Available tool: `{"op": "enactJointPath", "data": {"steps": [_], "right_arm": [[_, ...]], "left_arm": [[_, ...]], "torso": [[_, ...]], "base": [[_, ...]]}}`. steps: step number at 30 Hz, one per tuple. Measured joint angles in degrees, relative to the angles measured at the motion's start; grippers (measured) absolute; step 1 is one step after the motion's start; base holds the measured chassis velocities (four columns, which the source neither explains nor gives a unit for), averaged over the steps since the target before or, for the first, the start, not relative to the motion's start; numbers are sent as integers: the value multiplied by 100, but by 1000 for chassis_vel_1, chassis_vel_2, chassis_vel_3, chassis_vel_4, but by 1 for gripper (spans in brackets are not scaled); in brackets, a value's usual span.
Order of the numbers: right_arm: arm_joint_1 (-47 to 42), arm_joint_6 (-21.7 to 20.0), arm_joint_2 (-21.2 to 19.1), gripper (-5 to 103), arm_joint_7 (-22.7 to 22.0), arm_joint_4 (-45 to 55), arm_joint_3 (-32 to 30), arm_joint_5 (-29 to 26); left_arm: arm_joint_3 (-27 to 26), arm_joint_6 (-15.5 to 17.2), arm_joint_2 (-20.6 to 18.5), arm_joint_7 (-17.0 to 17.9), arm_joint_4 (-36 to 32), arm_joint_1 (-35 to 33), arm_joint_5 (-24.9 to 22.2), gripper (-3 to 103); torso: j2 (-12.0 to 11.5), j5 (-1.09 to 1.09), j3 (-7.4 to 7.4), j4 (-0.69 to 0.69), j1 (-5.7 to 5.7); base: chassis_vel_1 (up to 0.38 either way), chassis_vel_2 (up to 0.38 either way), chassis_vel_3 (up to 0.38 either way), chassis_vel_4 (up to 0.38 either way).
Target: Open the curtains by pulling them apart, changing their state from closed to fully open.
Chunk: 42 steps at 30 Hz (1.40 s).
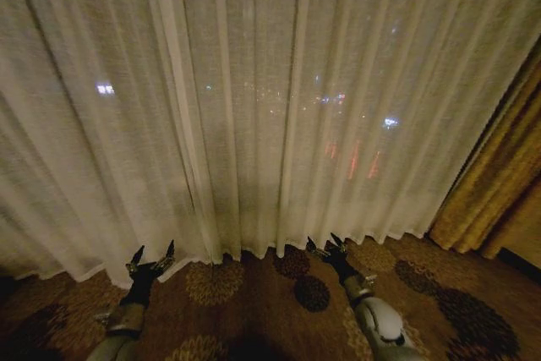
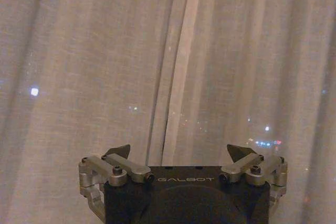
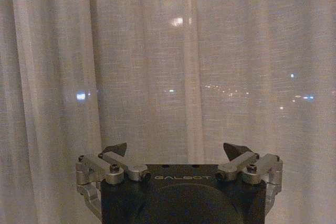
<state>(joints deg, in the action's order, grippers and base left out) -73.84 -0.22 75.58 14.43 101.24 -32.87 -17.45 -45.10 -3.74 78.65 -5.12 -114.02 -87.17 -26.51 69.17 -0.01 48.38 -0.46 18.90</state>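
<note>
Curtains (image 1: 254, 107): two sheer cream panels hang closed across the whole window, hems at the floor, city lights glowing through; they meet at a thicker pleated edge a little left of centre.
Golden drape (image 1: 499, 183): heavy opaque fabric bunched at the right edge, beside the sheers; not part of the job.
Carpet (image 1: 254, 310): dark patterned floor under both arms.
Left end effector (image 1: 152, 258): low, near the hem left of the seam, fingers spread wide, holding nothing; the left wrist view has the overlapping seam fold dead ahead between the fingertips (image 2: 118, 150).
Right end effector (image 1: 328, 247): low, near the hem right of the seam, fingers likewise spread and empty; the right wrist view faces plain pleats with the fingertips (image 3: 115, 148) short of the cloth.
Step in hand: judged as the approach before the first grasp; nothing is opened yet.
Doing it well: each side should push far enough that a fold sits fully between the fingers before closing, taking the leading edge nearest the seam. A higher grip would likely drag the panel along its rail more cleanly than the hem. Thin cloth slips, so pinch a gathered fold, then pull steadily outward.
</note>
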Motion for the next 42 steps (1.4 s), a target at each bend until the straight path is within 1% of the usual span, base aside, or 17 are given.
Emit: {"op": "enactJointPath", "data": {"steps": [8,16,20,26,29,32,34,36,39,42], "right_arm": [[17,11,24,100,78,-38,5,29],[103,42,36,100,125,-119,16,27],[154,95,35,100,127,-215,13,13],[245,187,37,100,109,-351,19,-29],[301,217,39,100,48,-392,31,-31],[431,227,27,100,-122,-472,65,-6],[485,288,22,100,-209,-510,82,9],[573,435,8,100,-336,-590,115,22],[625,475,-21,100,-390,-638,129,130],[760,476,-98,100,-600,-745,205,303]], "left_arm": [[1,0,1,0,0,-1,0,100],[-1,0,-1,0,0,-1,0,100],[-1,0,0,0,0,-1,0,100],[0,0,0,0,0,0,0,100],[0,0,-1,0,0,0,0,100],[1,0,-1,0,0,1,0,100],[1,0,0,0,0,1,0,100],[1,0,0,0,0,1,0,100],[1,0,-1,0,0,0,0,100],[0,0,-1,0,0,-2,0,100]], "torso": [[2,2,-2,-1,-4],[2,-1,0,1,-2],[2,2,-1,0,-2],[2,-1,0,0,-2],[1,1,0,0,-1],[0,1,1,-1,2],[-1,-1,1,-1,2],[-1,1,1,0,3],[-1,1,1,-1,3],[3,0,-3,-1,-6]], "base": [[-152,244,195,-244],[-75,295,70,-275],[-127,320,139,-304],[-206,263,187,-278],[-216,254,210,-226],[-189,150,198,-167],[-160,112,138,-134],[-77,94,90,-72],[-14,25,12,-10],[0,0,0,0]]}}
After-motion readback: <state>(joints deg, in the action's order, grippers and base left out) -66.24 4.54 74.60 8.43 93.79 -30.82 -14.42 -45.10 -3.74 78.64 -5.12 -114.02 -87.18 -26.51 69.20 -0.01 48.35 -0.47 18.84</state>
